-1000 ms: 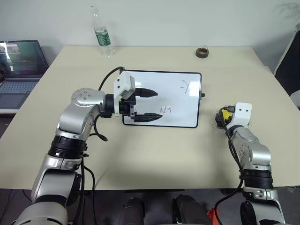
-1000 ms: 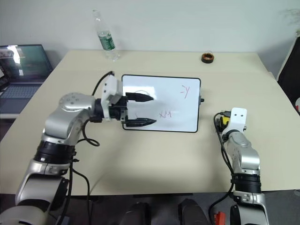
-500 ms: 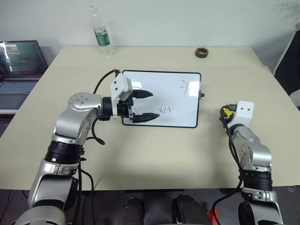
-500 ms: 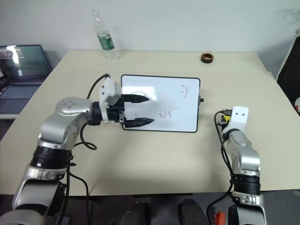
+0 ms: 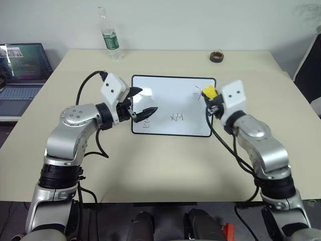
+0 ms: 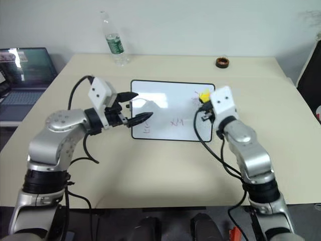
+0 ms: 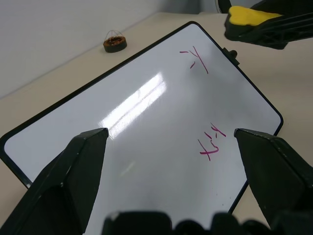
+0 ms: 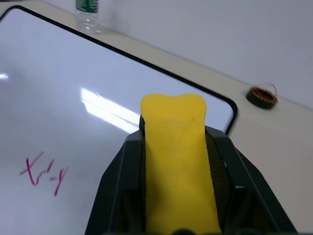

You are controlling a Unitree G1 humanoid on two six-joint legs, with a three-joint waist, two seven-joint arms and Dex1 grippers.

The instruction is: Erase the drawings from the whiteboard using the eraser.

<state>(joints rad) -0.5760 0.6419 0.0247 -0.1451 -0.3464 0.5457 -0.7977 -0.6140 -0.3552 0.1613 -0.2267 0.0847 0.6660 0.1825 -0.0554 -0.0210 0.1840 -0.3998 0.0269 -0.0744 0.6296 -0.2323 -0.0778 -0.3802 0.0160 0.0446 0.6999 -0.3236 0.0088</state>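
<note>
Above the glossy white black-framed whiteboard's (image 5: 165, 100) right edge, our right gripper (image 5: 210, 98) clamped the yellow block eraser (image 5: 209, 92); our left gripper (image 5: 142, 102) gaped wide.

We seem to be in an office or lab room: a plain beige table (image 5: 165, 165) against a bare pale wall, an open laptop (image 5: 22, 68) on a side desk at nine o'clock, and a water bottle (image 5: 108, 35) at eleven o'clock.
</note>
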